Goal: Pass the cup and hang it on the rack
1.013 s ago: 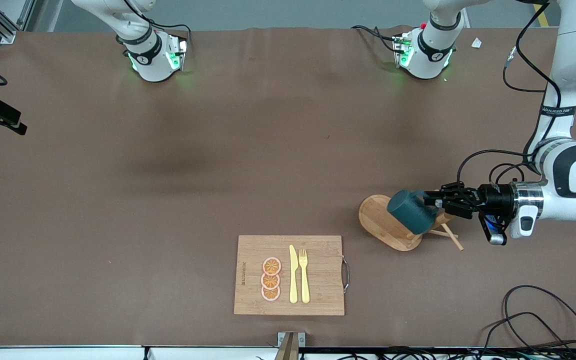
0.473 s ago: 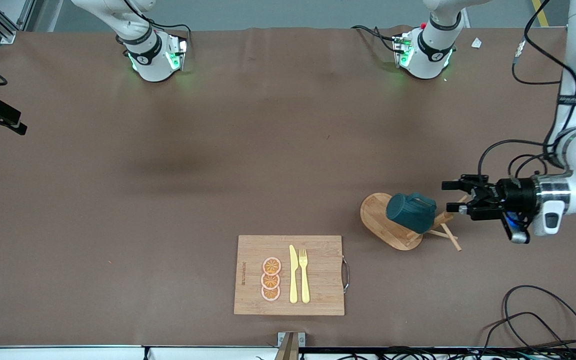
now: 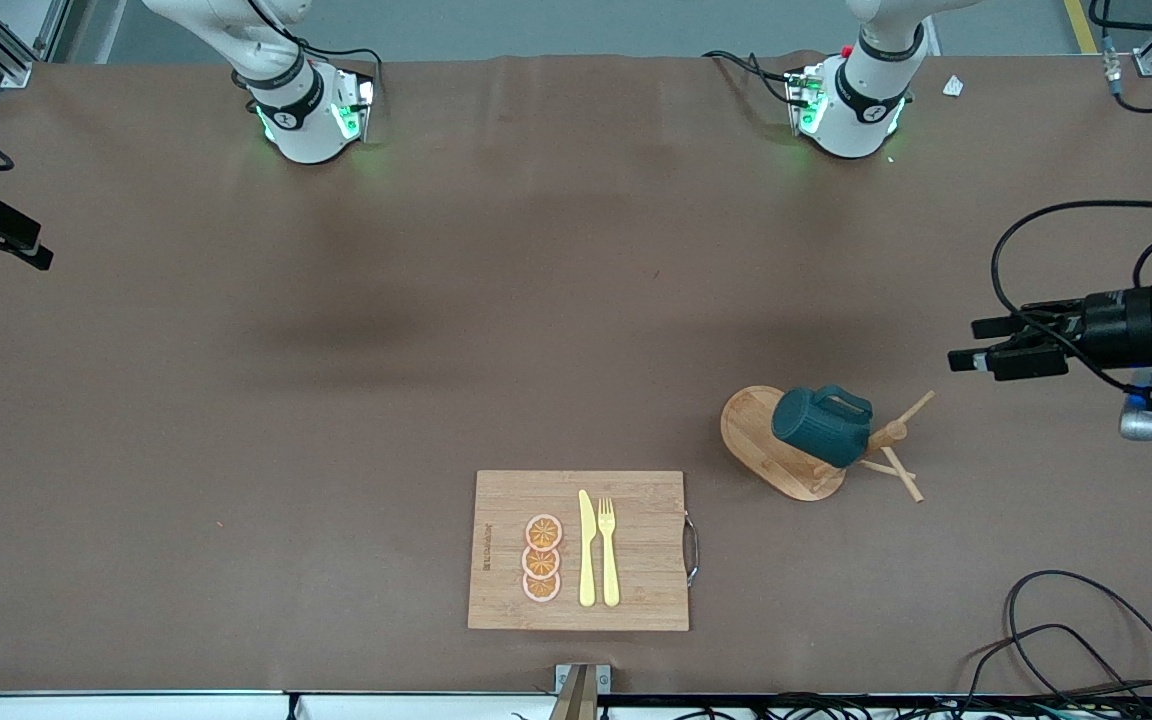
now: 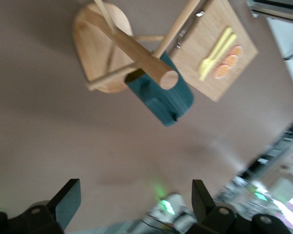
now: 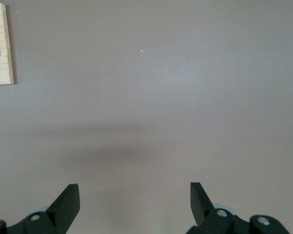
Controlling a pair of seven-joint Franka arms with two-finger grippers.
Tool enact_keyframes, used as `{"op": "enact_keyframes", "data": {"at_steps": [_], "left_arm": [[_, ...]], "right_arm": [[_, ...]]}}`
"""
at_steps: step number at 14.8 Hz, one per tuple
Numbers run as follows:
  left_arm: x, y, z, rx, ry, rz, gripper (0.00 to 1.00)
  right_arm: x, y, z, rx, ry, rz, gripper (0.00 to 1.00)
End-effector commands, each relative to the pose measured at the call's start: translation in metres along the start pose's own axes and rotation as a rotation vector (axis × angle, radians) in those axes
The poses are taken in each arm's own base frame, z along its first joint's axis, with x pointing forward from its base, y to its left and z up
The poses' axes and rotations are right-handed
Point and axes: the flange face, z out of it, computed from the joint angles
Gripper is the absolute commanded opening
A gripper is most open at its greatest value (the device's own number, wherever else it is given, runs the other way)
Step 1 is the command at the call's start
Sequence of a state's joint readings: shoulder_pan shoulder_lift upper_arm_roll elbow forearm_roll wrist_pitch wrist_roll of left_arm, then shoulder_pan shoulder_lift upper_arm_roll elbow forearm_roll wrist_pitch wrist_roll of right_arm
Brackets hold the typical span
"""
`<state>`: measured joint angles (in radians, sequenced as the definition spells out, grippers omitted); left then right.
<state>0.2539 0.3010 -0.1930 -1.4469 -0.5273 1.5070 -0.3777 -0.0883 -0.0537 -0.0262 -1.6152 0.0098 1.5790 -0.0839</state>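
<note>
On the rack [image 3: 786, 450], our cup [image 3: 820, 427] hangs with its mouth over a peg.
We hold our left tool [image 3: 976, 344] spread, empty, above the surface; our right tool [image 5: 134, 204] waits spread. We should pull away slowly.

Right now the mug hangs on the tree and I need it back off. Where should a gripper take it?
Grip the cup across its ribbed body, coming from the left arm's end of the table, where the open left gripper is. Its mouth is over a peg of the rack, so leave the handle free and lift along that peg.
</note>
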Motion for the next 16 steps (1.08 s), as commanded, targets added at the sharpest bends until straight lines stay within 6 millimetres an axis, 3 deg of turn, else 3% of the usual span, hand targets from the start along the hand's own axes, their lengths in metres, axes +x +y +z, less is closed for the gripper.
{"op": "enact_keyframes", "data": {"at_steps": [1,6,10,12,16], "left_arm": [[-0.031,0.032,-0.006,0.201,0.093,0.155,1.00],[-0.070,0.071,-0.016,0.471,0.242,0.343,1.00],[-0.099,0.084,-0.032,0.505,0.296,0.393,1.00],[-0.119,0.100,-0.029,0.522,0.314,0.435,1.00],[-0.131,0.095,-0.047,0.533,0.354,0.417,1.00]], "right_arm": [[-0.001,0.003,-0.004,-0.012,-0.002,-0.008,1.00],[-0.001,0.003,-0.004,-0.012,-0.002,-0.008,1.00],[-0.001,0.004,-0.004,-0.027,-0.002,-0.011,1.00],[-0.001,0.004,-0.004,-0.029,-0.002,-0.009,1.00],[-0.001,0.003,-0.004,-0.028,-0.002,-0.011,1.00]]}}
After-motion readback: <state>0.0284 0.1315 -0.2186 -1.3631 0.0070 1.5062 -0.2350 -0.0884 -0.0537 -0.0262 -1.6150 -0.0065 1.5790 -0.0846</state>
